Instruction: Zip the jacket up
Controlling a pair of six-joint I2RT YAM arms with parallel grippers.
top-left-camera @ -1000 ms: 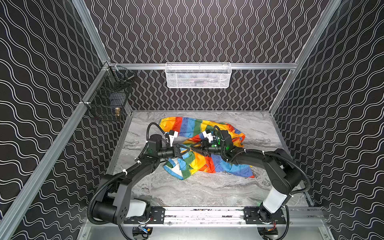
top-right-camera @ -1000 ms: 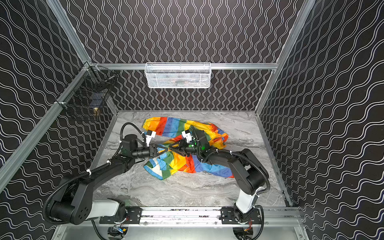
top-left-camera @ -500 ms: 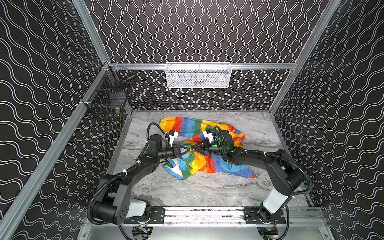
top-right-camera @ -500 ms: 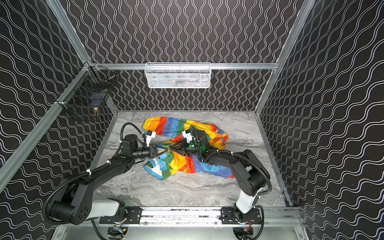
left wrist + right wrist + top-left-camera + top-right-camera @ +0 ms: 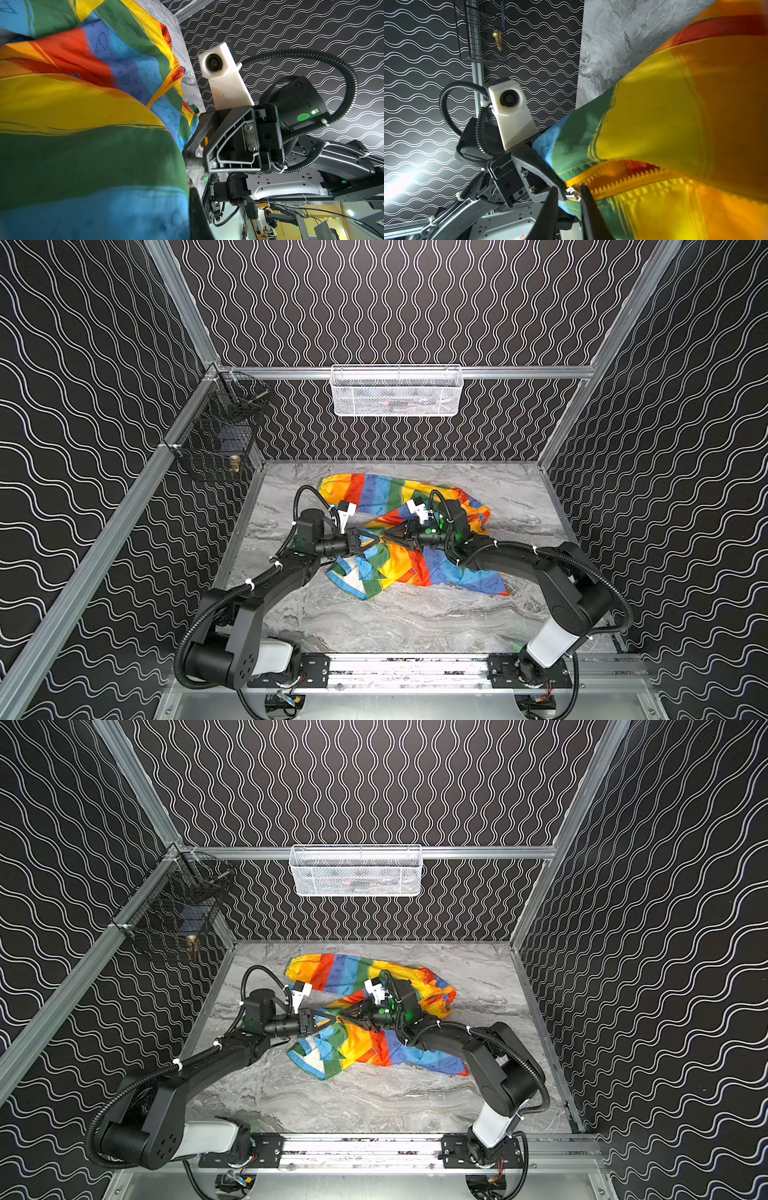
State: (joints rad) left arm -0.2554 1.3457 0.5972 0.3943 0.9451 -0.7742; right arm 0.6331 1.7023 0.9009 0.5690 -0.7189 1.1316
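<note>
Narrowing since a second ago, the right jaws now flank the small silver zipper pull (image 5: 572, 195), though whether they pinch it I cannot tell; both arms otherwise sit as before; the left jaws are clenched on the rainbow-striped shiny rain jacket (image 5: 415, 568) beside it, crumpled mid-way across the grey marbled bench (image 5: 395, 614); the orange toothed zipper (image 5: 633, 182) gapes beyond the slider, so nearly all the zipping remains.

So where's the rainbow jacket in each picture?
In a top view: the jacket lies crumpled mid-table.
In a top view: the jacket, same spot.
Left wrist: the jacket close up, filling about half the picture.
Right wrist: the jacket close up, orange zipper showing.
Shared landmark: the grey marble table, in all four.
</note>
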